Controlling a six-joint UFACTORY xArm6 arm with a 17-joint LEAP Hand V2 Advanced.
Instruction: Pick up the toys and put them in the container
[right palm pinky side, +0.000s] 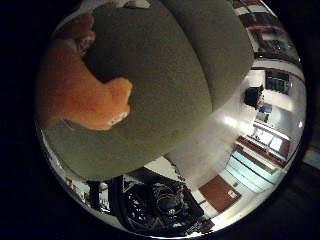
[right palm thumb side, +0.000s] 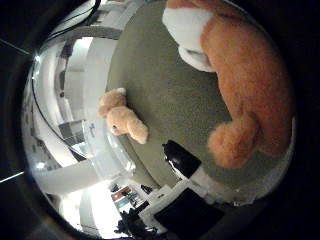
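Note:
A large orange plush toy (right palm thumb side: 245, 80) with a white patch lies on an olive-green padded surface (right palm thumb side: 170, 90), close under the palm. The little finger side view shows its orange limb (right palm pinky side: 85, 90) on the same surface. A small tan teddy bear (right palm thumb side: 122, 115) lies on the green surface, away from the orange toy. My hand (right palm thumb side: 180, 200) is over the surface. One black fingertip (right palm thumb side: 181, 157) reaches out beside the orange toy's leg, straight and not touching it.
The green surface (right palm pinky side: 170, 80) ends at a rounded edge. Beyond it are a room with white walls, shelves and a pale floor (right palm pinky side: 215, 190). Black parts of the hand (right palm pinky side: 150, 200) sit at the view's edge.

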